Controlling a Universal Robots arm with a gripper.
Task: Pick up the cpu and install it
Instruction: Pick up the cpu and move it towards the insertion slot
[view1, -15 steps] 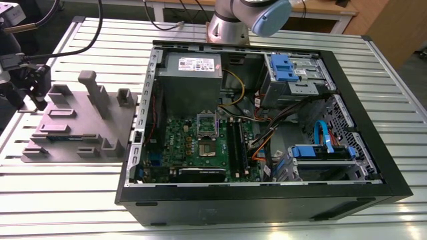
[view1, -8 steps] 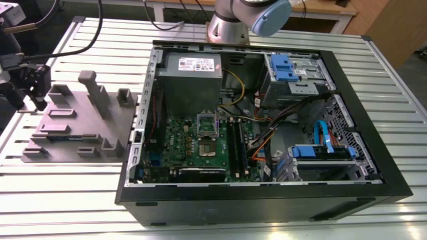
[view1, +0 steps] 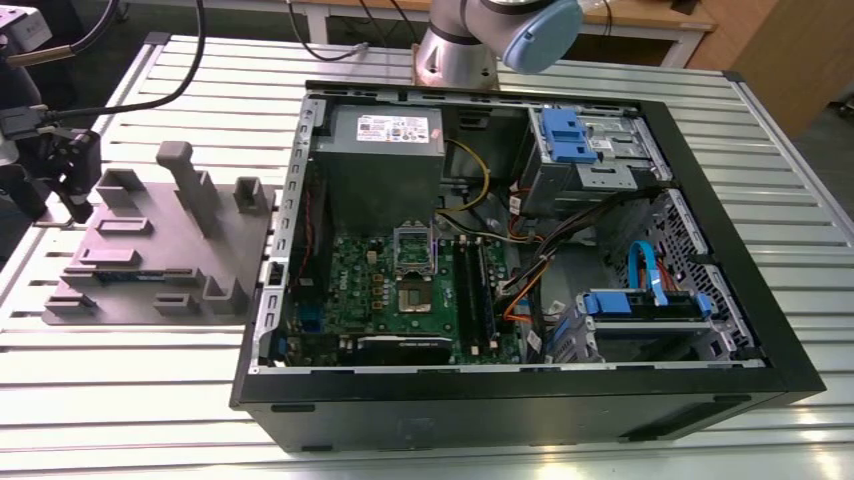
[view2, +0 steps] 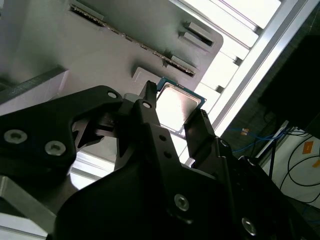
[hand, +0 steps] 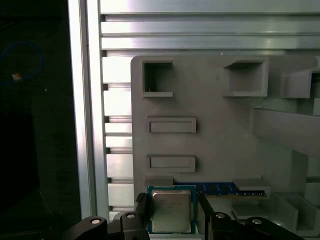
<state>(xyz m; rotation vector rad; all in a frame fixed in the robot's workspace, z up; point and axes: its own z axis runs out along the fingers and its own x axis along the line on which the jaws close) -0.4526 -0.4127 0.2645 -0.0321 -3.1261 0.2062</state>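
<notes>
End effector (hand: 172, 200) hangs by the far left corner of the grey fixture block (hand: 210, 100), which lies on the slatted aluminium tabletop (view1: 134, 400) at the exterior view's left, well apart from the open computer case (view1: 534, 400). In both wrist views the two black fingers (hand: 142, 207) are parted and straddle the cpu (hand: 171, 210), one finger on each of two opposite edges. The fingers grip the cpu at those edges, and it is lifted.

The cpu is held between the fingers, clear of the fixture block, shiny silver top facing up, green-blue border visible around the metal lid. A memory stick (hand: 215, 189) lies on edge in a slot of the fixture block.

Inside the case, the motherboard (view1: 400, 290) lies flat. Its socket (view1: 416, 265) stands open near the board's centre, with the metal frame raised. Black memory slots (view1: 470, 285) stand beside the socket.
</notes>
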